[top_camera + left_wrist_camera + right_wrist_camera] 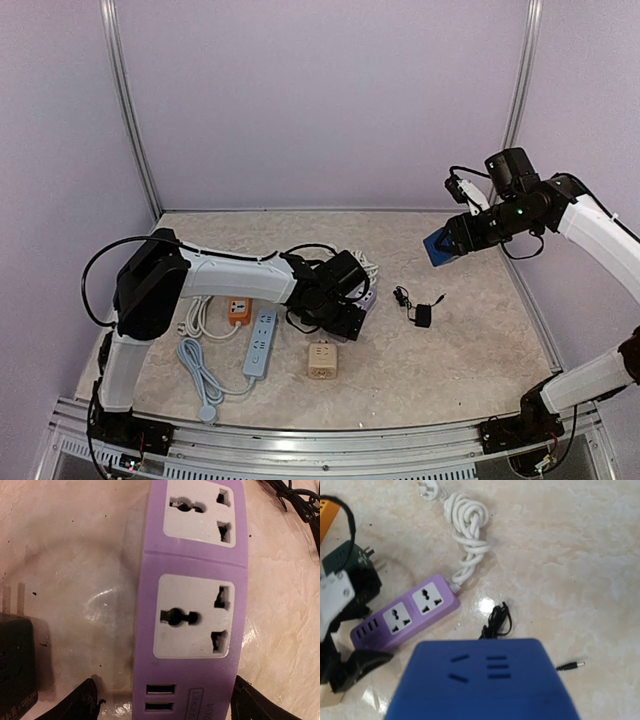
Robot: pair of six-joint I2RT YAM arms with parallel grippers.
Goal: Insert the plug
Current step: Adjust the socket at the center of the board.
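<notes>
The blue plug block [485, 680] is held in the right claw [452, 238], raised well above the tabletop [450, 370] at the far right. The right wrist view shows only its slotted face. Its pin side is out of sight, so it may be an adapter rather than a bare plug. The claw is closed on it, though the block hides the fingers in that view.

Below and ahead of that claw lies the purple power strip [410, 612], flat on the tabletop with two universal sockets and a row of USB ports. A white cord [467, 535] runs from its far end, knotted into a bundle. Between the held block and the strip lies a thin black cable [497, 620], with its barrel tip [570, 666] off to the right.

The left claw [162, 705] hangs straight over the USB end of the purple strip. It stands open, with one fingertip [85, 702] at each long side of the strip. I cannot tell whether they touch it. Both sockets are empty. To the left of this claw a black adapter [15, 665] lies apart from the strip.

Nearer the arm bases than the left claw is a beige adapter [321, 360]. To its left lie a light blue power strip [261, 343] and an orange socket [238, 311].
</notes>
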